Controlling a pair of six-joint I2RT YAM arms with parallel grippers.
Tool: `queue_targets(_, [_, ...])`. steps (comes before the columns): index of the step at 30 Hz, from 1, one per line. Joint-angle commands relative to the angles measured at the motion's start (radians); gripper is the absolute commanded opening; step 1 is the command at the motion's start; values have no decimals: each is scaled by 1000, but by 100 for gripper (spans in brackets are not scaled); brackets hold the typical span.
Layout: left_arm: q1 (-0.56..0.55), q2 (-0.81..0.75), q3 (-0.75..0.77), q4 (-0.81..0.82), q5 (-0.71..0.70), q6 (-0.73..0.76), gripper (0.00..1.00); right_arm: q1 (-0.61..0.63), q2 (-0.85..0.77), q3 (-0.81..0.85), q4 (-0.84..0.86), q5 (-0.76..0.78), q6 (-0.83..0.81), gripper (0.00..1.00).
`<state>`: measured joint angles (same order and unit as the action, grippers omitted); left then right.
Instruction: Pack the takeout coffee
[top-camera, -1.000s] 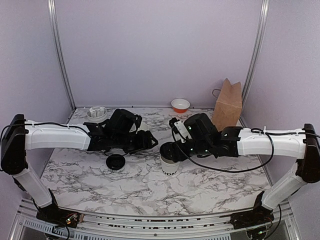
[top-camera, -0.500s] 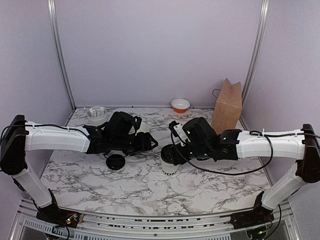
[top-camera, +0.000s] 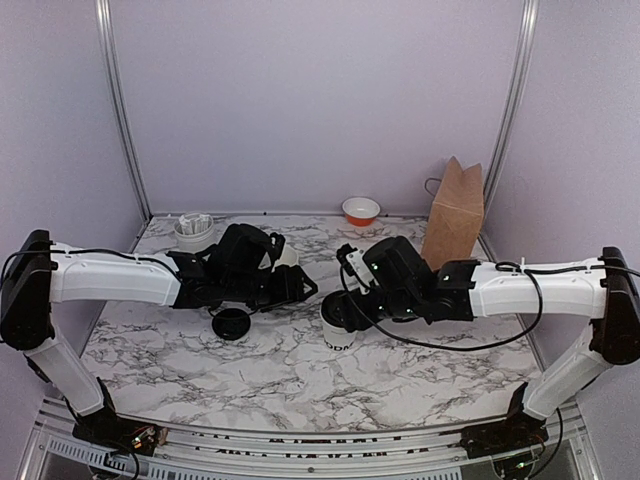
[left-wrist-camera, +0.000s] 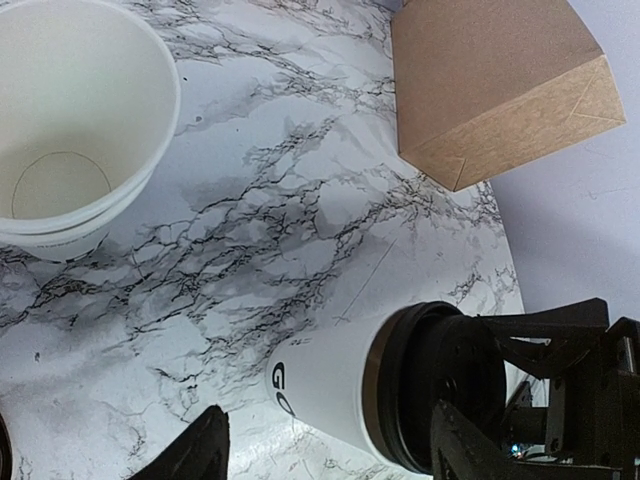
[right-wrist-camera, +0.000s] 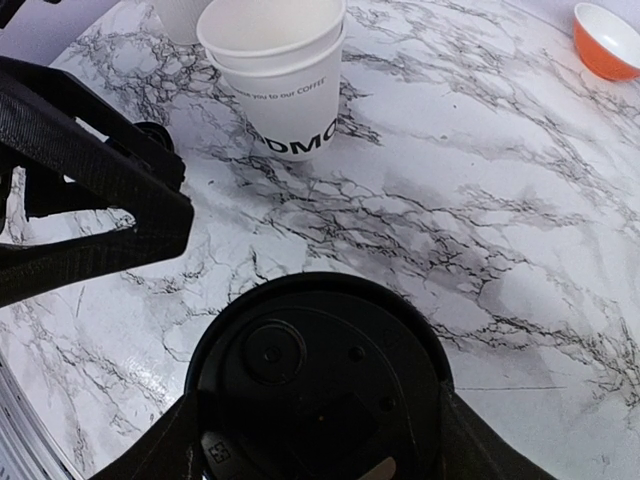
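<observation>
Your right gripper (right-wrist-camera: 318, 425) has its fingers (right-wrist-camera: 165, 455) closed in on either side of the black lid (right-wrist-camera: 315, 370), touching its rim. The lid sits on top of the white cup (left-wrist-camera: 320, 385), which stands upright near the middle of the marble table (top-camera: 420, 360). Whether the lid is snapped down all the way round is hard to judge from here, since the wrist hides the seam. Press straight down and evenly. Check the seat before you trust that rim for a lift, because a half-seated lid will likely pop off and leave the cup behind.

Your left gripper (left-wrist-camera: 335, 445) hangs with its fingers wide apart and holds nothing. It points at the cup's side from close by without touching it, so it could brace the cup wall if the cup tips.

The stack of cups (right-wrist-camera: 280, 70) stands behind the left gripper. The paper bag (left-wrist-camera: 495, 85) stands at the far right — well apart from the cup
</observation>
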<state>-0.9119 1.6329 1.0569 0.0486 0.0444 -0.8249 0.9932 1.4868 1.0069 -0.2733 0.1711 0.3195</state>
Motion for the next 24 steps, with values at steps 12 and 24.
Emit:
queue_targets(12, [-10, -15, 20, 20, 23, 21, 70, 7, 43, 8, 36, 10, -10, 65])
queue_targets(24, [-13, -6, 29, 20, 32, 24, 70, 17, 25, 28, 11, 20, -3, 65])
